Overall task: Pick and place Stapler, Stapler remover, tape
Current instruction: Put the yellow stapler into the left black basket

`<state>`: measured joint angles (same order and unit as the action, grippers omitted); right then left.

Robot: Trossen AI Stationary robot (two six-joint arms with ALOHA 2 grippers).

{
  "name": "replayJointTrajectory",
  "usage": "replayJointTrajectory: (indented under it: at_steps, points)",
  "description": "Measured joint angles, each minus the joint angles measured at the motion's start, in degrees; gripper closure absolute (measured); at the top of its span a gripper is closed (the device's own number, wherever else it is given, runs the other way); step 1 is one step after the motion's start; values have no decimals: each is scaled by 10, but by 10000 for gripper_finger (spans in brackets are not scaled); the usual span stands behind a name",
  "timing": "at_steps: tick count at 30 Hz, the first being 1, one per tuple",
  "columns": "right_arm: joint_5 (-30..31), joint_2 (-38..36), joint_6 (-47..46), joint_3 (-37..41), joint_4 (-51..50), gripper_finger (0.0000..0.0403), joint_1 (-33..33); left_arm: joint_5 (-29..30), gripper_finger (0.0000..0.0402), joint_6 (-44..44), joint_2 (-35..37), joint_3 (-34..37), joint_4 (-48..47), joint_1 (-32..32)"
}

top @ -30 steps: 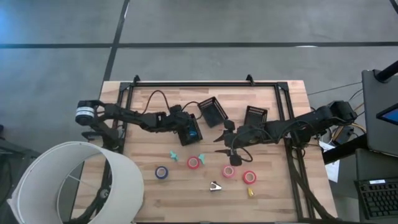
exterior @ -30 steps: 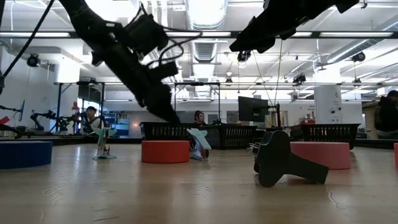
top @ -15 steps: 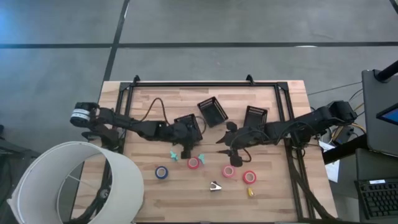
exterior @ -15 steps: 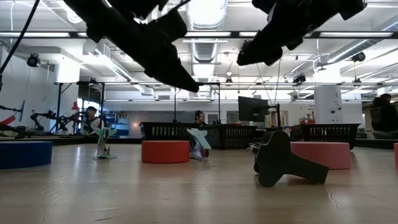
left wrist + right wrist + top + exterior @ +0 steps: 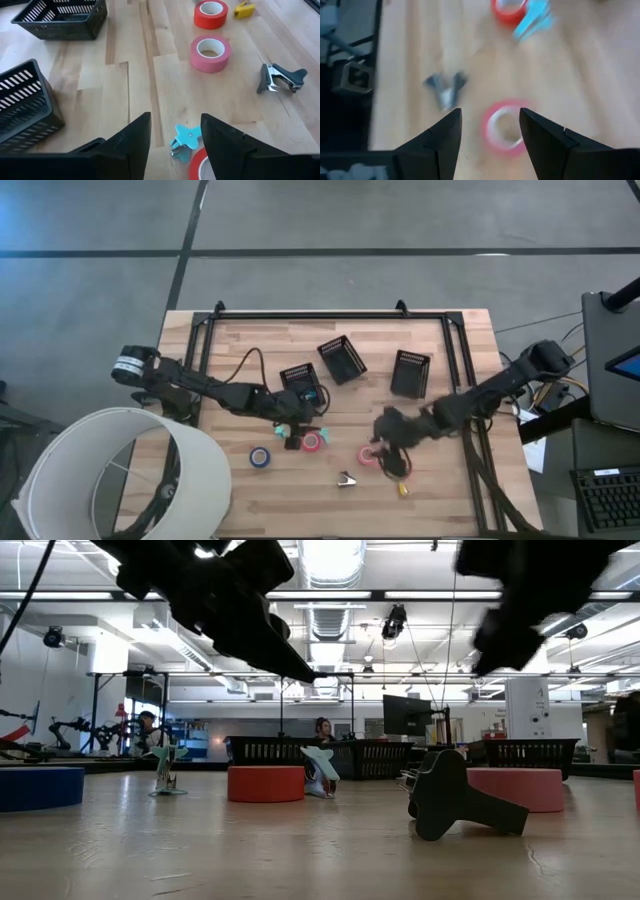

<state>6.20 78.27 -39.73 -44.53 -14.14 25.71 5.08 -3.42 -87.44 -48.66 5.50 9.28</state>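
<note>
While both claws gape empty, left claw [image 5: 296, 437] by red tape [image 5: 312, 442], right claw [image 5: 392, 458] over pink tape [image 5: 368, 455].

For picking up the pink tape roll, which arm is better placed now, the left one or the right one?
The right. Its open gripper hangs directly over the pink tape roll, while the left gripper, also open, is over the red tape roll farther away.

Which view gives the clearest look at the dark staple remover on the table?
The left wrist view: the staple remover lies sharp and unobstructed on bare wood beside the pink tape. The right wrist view shows it only as a blur, the high view as a tiny speck near the front edge. In the low view it is large and close, but its dark handles hide most of its jaws.
</note>
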Motion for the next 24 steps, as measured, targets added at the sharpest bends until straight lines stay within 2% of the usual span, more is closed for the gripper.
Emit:
replayJointTrajectory:
  at_steps: [7, 10, 15, 19, 24]
  points:
    - [2, 40, -267, -2, -11, 209, 147, 0, 225, -33, 0, 1, 0, 0]
    - [-4, 64, -362, -11, -26, 209, 190, 2, 225, -36, 0, 0, 0, 0]
    - [-67, 110, -575, -44, -131, 209, 225, 9, 225, -47, 0, -4, 1, -2]
    - [-99, 154, -624, -77, -166, 209, 227, 27, 225, -60, 0, -9, 2, -2]
    - [-97, 205, -607, -132, -186, 209, 212, 29, 225, -83, 0, -14, 1, -2]
